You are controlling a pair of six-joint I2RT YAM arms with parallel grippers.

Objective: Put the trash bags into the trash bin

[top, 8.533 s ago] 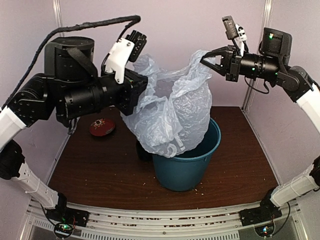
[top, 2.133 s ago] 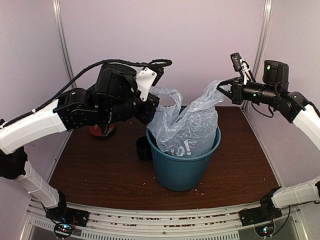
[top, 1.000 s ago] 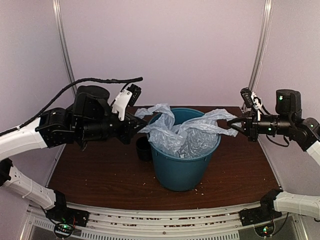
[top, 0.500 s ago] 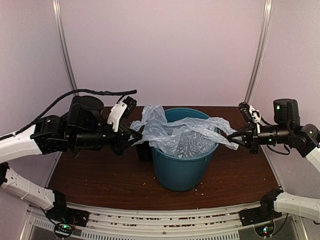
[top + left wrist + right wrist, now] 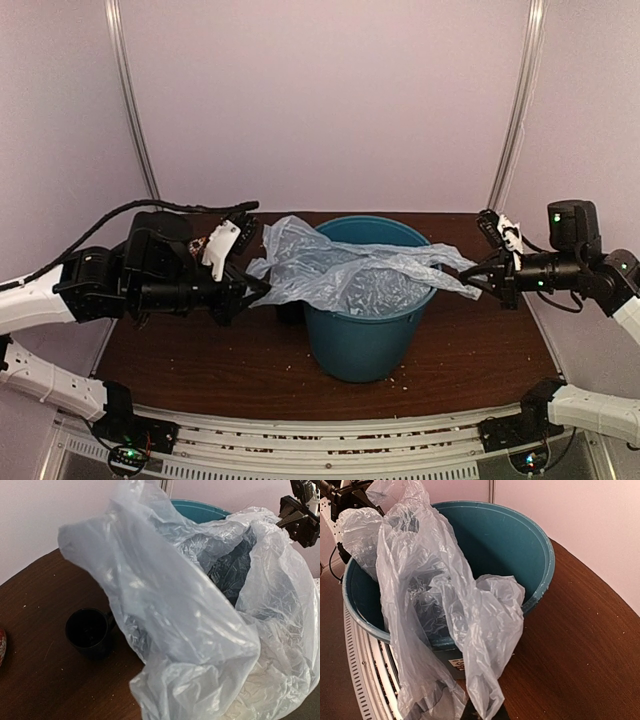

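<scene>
The trash bag (image 5: 350,275) stretches left-to-right across the trash bin (image 5: 365,345), left tool (image 5: 262,288) and right tool (image 5: 472,280) each pinching an end.

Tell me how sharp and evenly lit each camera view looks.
Top external: sharp, softly and evenly lit. Left wrist: the bag near the lens is soft, with white glare on its folds. Right wrist: bag blurred at the bottom edge, bin rim sharp.

bag (image 5: 340,275) over and in the bin (image 5: 360,345), mug (image 5: 89,630) just left of it
</scene>
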